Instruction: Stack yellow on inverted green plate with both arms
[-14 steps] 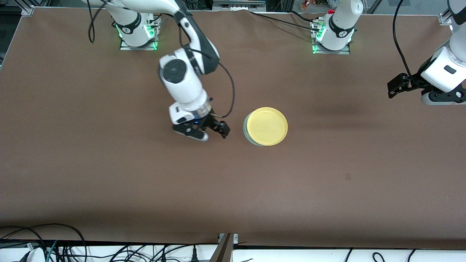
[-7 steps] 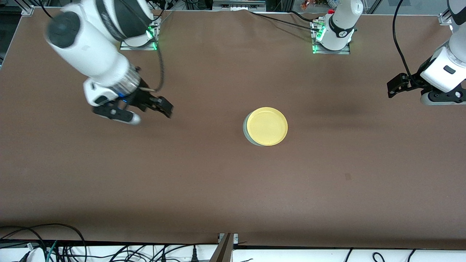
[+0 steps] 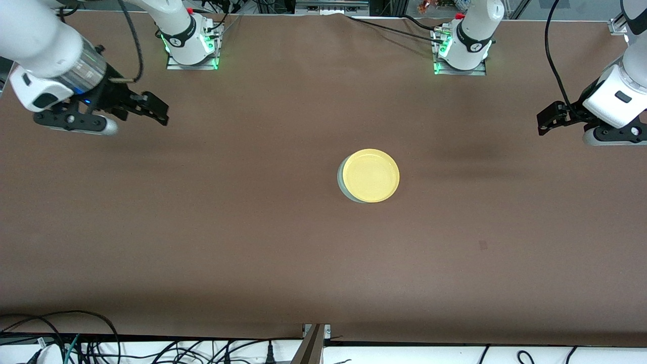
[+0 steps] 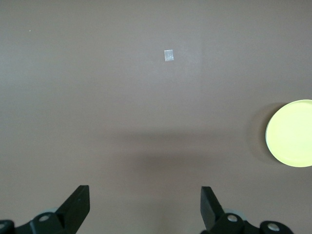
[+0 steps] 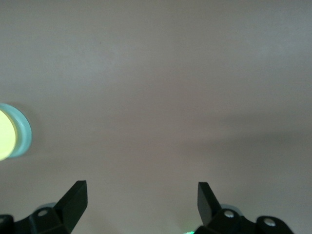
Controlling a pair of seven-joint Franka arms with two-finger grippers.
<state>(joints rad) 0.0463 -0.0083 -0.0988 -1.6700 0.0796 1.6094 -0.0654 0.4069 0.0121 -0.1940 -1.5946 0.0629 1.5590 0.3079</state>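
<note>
Two stacked plates (image 3: 370, 176), both pincers wide

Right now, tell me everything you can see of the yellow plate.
The yellow plate is round, shallow and plain, plastic-looking, with a raised rim. It sits upright on the green plate, which shows only as a pale crescent at its edge toward the right arm's end. The stack rests mid-table on the brown table. Neither pincer touches it.

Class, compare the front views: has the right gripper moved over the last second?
Yes. The right gripper, open, has drawn away from the yellow plate toward the right arm's end of the table.
</note>
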